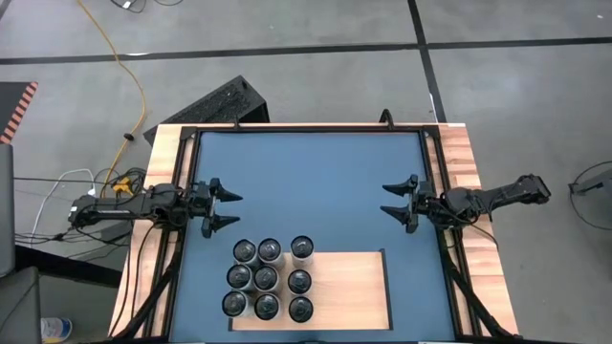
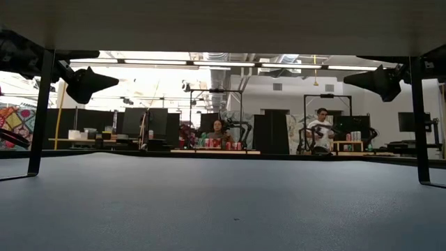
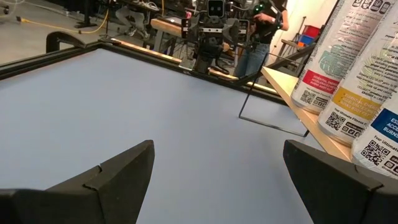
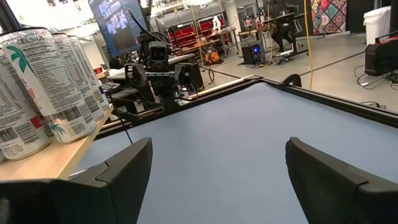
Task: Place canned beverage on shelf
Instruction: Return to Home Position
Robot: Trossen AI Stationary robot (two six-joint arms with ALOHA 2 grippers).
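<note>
Nine cans (image 1: 267,278) stand upright in a tight three-by-three block on the 9 o'clock half of the pale wooden shelf (image 1: 354,287). The shelf sits at 6 o'clock on the blue table (image 1: 316,172), and its 3 o'clock half is bare. The left gripper (image 1: 235,209) hangs at 9 o'clock over the table and the right gripper (image 1: 385,200) at 3 o'clock. Both have their fingers spread wide with nothing between them, and they point at each other across open blue surface, well apart. The stocking looks finished, with both arms already back at rest. The risk lies with the left arm, whose fingers are poised just toward 12 o'clock of the nearest row of cans. A dip or swing toward 6 o'clock could clip a can top. The cans stand almost touching, and that row is close to the shelf's 12 o'clock edge, so one knock could tip a neighbour or push a can off the panel onto the table. The right arm is farther from the block and poses less danger, though a low sweep could catch the shelf's near corner and jolt the whole stack.
</note>
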